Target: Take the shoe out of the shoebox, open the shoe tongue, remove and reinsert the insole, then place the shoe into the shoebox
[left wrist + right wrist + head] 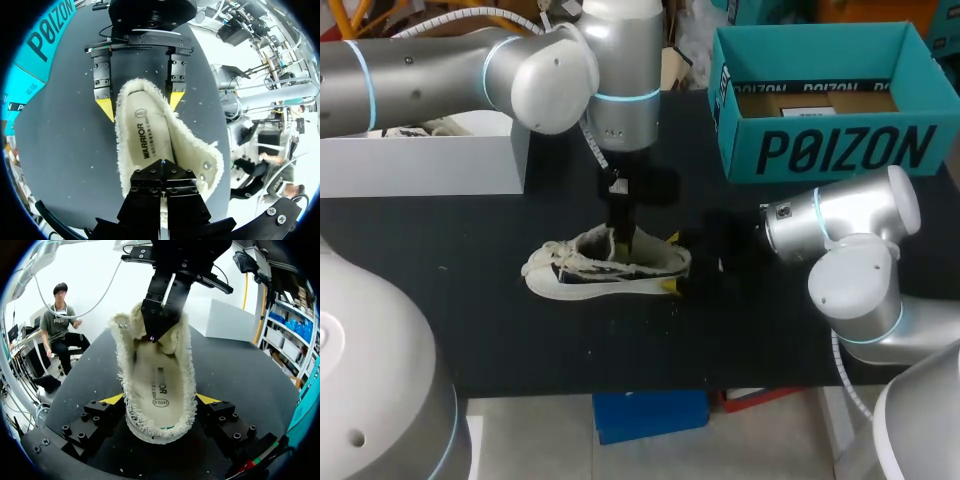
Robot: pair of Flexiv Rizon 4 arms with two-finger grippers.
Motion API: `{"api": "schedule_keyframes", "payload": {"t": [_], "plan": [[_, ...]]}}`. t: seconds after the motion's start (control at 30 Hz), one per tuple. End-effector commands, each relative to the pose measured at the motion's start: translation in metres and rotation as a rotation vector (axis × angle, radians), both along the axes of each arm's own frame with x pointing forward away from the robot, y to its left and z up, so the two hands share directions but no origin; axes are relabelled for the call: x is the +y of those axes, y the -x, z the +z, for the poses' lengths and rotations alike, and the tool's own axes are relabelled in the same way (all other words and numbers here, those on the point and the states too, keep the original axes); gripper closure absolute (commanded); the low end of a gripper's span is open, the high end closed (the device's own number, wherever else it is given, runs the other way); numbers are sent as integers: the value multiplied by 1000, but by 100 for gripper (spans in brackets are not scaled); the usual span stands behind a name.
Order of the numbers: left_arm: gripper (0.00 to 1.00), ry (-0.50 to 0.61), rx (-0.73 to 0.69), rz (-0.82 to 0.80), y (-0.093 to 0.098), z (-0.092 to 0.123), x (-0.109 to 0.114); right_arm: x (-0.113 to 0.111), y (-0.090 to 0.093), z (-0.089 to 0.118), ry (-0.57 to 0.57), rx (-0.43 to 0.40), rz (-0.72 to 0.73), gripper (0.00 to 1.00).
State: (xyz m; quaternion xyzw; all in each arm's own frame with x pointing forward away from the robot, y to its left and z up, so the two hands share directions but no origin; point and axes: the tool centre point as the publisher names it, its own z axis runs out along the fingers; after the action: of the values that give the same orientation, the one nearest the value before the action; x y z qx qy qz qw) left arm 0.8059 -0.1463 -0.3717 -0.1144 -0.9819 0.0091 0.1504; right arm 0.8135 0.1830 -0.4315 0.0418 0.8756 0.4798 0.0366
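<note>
Left end effector (162, 164), pressed together, inside shoe (192, 147); right end effector (140, 103) pinches it, shoebox (840, 150) well apart.

A matte black desk (470, 330), flecked with pale specks, carries a white block (420, 165) at ten o'clock.

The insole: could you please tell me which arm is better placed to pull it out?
Left, probably: the left gripper is down inside the shoe, over the insole, while the right gripper clamps the heel from both sides, steadying it.
</note>
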Motion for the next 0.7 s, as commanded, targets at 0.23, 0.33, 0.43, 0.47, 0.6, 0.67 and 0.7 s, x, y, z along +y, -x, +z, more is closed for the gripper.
{"api": "schedule_keyframes", "payload": {"t": [0.23,0.33,0.43,0.47,0.6,0.67,0.7], "plan": [[100,-31,-9,35,15,-7,0,1,0,-3,3,1,-1,100],[100,-47,-11,50,18,-13,1,1,0,-3,3,1,-1,100],[100,-70,-18,71,20,-21,2,1,0,-3,3,1,-1,100],[100,-75,-20,78,20,-23,2,1,0,-3,3,1,-1,100],[100,-75,-21,91,18,-32,3,1,0,-3,3,1,-1,100],[100,-69,-19,95,17,-35,4,1,0,-3,3,1,-1,100],[100,-69,-18,96,17,-36,3,1,0,-3,3,1,-1,100]]}}
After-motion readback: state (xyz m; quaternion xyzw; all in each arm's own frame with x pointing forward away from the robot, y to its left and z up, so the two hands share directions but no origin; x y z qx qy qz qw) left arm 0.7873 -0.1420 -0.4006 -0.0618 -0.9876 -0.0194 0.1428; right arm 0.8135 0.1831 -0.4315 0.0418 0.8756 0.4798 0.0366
